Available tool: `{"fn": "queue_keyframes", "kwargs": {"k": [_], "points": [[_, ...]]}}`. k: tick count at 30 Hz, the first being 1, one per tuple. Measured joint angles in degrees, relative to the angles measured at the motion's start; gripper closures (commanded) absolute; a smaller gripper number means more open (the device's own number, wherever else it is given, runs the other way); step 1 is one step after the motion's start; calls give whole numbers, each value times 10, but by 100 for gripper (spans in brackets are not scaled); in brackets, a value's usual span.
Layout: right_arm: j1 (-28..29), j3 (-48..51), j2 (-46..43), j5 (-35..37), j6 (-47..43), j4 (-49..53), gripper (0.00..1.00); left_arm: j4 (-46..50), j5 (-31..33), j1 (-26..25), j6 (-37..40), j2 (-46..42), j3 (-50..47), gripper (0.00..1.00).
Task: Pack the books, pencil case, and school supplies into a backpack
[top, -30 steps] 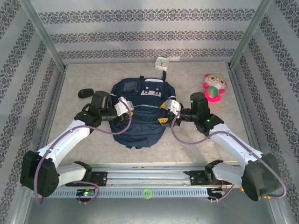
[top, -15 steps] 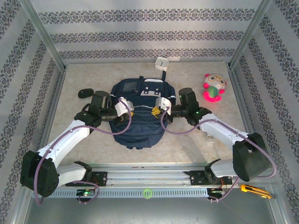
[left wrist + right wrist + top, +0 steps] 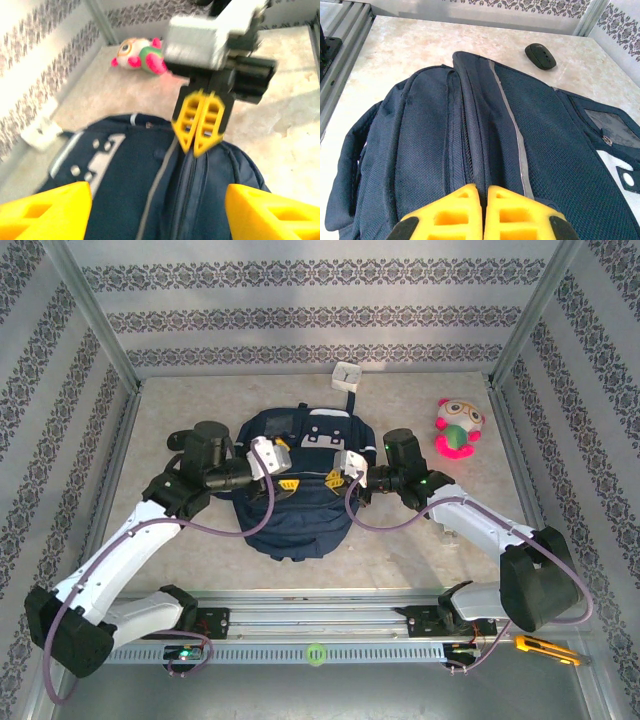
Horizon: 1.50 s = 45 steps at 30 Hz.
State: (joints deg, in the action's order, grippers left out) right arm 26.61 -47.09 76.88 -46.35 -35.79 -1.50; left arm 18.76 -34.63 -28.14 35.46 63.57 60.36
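I see left gripper (image 3: 287,465) spread wide over backpack (image 3: 300,520); right gripper (image 3: 482,195) pinched closed at its zipper line (image 3: 467,160), can't tell if fabric caught.

Backpack (image 3: 300,505): sits middle of your desk (image 3: 400,562).
Plush toy (image 3: 457,428): back right of it, well apart.
Small box (image 3: 347,374): right behind it, by the back wall.

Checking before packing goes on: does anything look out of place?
A pink-and-green plush toy lies at the far right of the table, and a yellow utility knife lies off it, near right corner; neither looks like school supplies.
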Motion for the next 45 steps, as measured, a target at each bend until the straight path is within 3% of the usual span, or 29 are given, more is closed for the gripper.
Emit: {"fn": "queue_keyframes", "kwargs": {"k": [6, 14, 15, 16, 18, 20, 21, 25, 27, 31, 36, 45], "points": [[9, 0, 2, 4, -1, 0, 100, 73, 45, -51, 72, 99, 72, 30], [10, 0, 2, 4, 0, 0, 100, 103, 71, -53, 108, 200, 93, 35], [10, 0, 2, 4, 0, 0, 100, 105, 71, -53, 109, 210, 97, 39], [10, 0, 2, 4, 0, 0, 100, 108, 73, -53, 110, 220, 101, 50], [12, 0, 2, 6, 0, 0, 100, 121, 72, -53, 115, 235, 111, 83], [13, 0, 4, 9, 0, 0, 100, 139, 70, -56, 117, 244, 117, 99], [13, 0, 4, 9, 0, 2, 100, 145, 66, -56, 119, 247, 117, 100], [0, 0, 4, -12, 17, -7, 68, 146, 20, -36, 121, 245, 111, 100], [-26, 0, 0, -43, 40, -16, 58, 127, -9, -20, 121, 233, 83, 100], [-112, 0, -3, -95, 88, -24, 53, 66, -44, 4, 111, 184, 4, 100], [-191, -1, 17, -102, 123, -12, 50, 23, -68, 18, 97, 155, -30, 100], [-142, -58, 115, -127, 65, 65, 49, 17, -76, 20, 95, 155, -31, 100]]}}
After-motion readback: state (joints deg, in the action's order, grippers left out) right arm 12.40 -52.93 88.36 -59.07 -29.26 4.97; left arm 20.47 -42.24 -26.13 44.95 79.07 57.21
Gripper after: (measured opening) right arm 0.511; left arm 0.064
